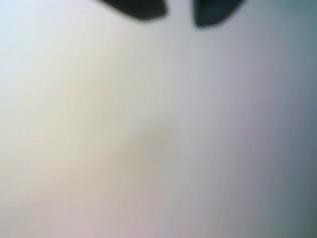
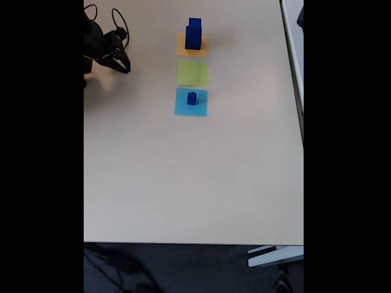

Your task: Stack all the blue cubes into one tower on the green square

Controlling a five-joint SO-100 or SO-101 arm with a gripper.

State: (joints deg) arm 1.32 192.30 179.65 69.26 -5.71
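In the fixed view the tool (image 2: 124, 66) sits at upper left, closed and holding nothing. Two blue cubes (image 2: 193, 33) stand stacked on the orange square (image 2: 181, 49) at the top; the small cube (image 2: 192, 98) rests on the light-blue square (image 2: 182, 107). The green square (image 2: 192, 72) between them is bare. The cubes look rigid and light; pinch opposite flat sides.

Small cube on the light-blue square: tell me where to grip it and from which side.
Judging by the fixed view, take the small cube across two opposite side faces, coming straight down from above. It stands alone and upright on the light-blue square, with clear paper around it.
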